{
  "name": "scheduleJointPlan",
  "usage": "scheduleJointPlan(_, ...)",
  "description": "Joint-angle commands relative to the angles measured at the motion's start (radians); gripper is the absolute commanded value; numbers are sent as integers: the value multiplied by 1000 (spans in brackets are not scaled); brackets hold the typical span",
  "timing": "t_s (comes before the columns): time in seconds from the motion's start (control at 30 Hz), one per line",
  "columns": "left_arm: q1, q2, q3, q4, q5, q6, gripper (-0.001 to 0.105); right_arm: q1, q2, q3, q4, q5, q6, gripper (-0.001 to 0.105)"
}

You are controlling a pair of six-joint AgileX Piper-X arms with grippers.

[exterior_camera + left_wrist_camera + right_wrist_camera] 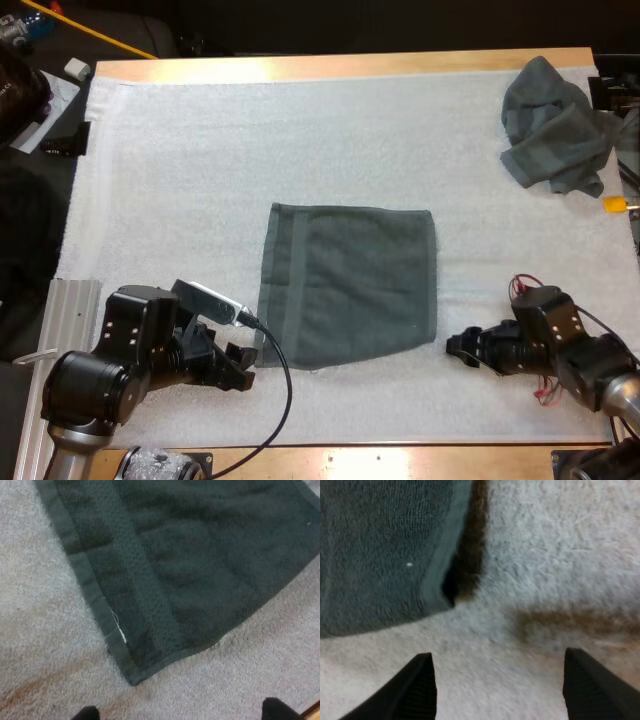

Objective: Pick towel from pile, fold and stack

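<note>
The spread towel (348,282) lies flat on the white mat (200,150), just below the centre of the high view, with a hemmed band along its left side. It looks to be soft terry: light, limp, with no stiffness of its own, so it will likely sag and drape from whatever points hold it. The best hold is probably the two near corners, where the thicker hem gives the fingers something to bite. Pinching low risks catching the fuzzy mat as well.

The left gripper (240,360) sits just beside the towel's lower left corner. In the left wrist view its fingertips (277,711) stand spread and clear of the cloth. The right gripper (462,350) is near the lower right corner, and its fingers (415,690) are likewise apart on bare mat.

A crumpled towel (553,125) lies at the upper right, well apart.
</note>
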Motion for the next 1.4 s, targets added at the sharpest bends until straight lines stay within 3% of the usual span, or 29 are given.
scheduleJointPlan(0.0, 0, -10, -8, -13, 15, -12, 62, -3, 72, 1, -78, -57, 9, 54)
scheduleJointPlan(0.27, -4, 2, -2, -10, 22, -14, 62, -1, 217, -6, -200, -71, 32, 54)
scheduleJointPlan(0.73, -2, 2, -1, -12, 32, -19, 62, -3, 416, -9, -388, -202, 133, 53)
scheduleJointPlan(0.9, -4, -1, -2, -11, 35, -19, 62, -2, 441, -10, -416, -245, 158, 45)
scheduleJointPlan(1.2, -3, -3, -1, -13, 40, -17, 62, 76, 484, -20, -491, -210, 195, 45)
scheduleJointPlan(1.27, -2, -1, -1, -11, 42, -17, 61, 85, 492, -17, -503, -197, 209, 38)
scheduleJointPlan(1.37, -2, 2, 0, -14, 44, -17, 61, 87, 499, -18, -516, -190, 226, 16)
